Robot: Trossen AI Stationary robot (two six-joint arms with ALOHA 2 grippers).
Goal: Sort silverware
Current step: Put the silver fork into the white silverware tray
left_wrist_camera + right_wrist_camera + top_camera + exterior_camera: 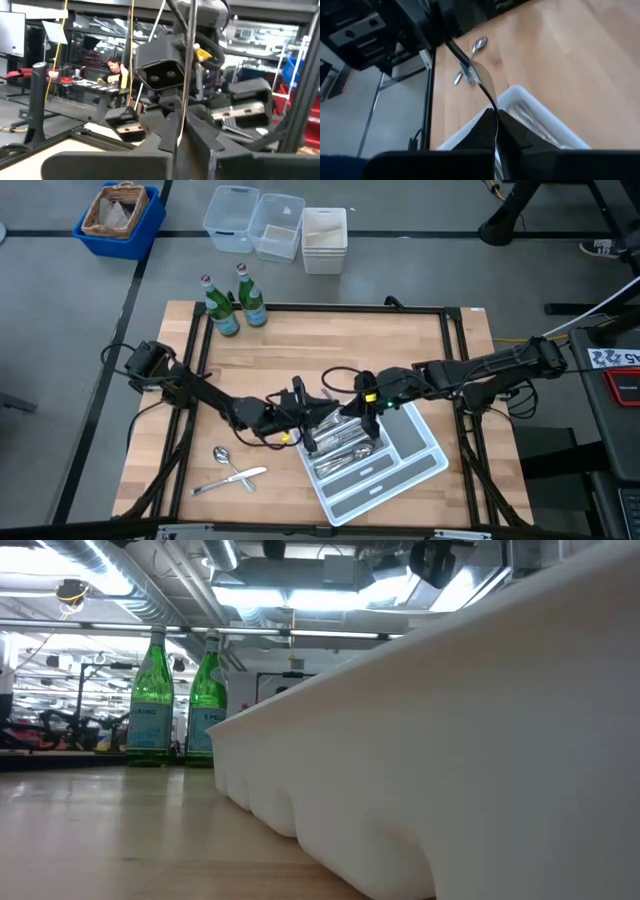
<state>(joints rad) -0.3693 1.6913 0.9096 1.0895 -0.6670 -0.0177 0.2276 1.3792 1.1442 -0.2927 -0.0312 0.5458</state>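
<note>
- Clearly, the right end effector (495,131) is pinched shut on a slim shiny metal utensil (482,85) above the white divided plastic tray (415,445).
- Left end effector (308,423) grips a thin silver handle (189,75) at the tray's edge, fingers nearly closed.
- Loose silver spoon (222,455) and knife (230,478) lie on the wooden worktop (300,350).

white tray (480,740) cut off at low view's edge, loose utensils (232,470) too small
</note>
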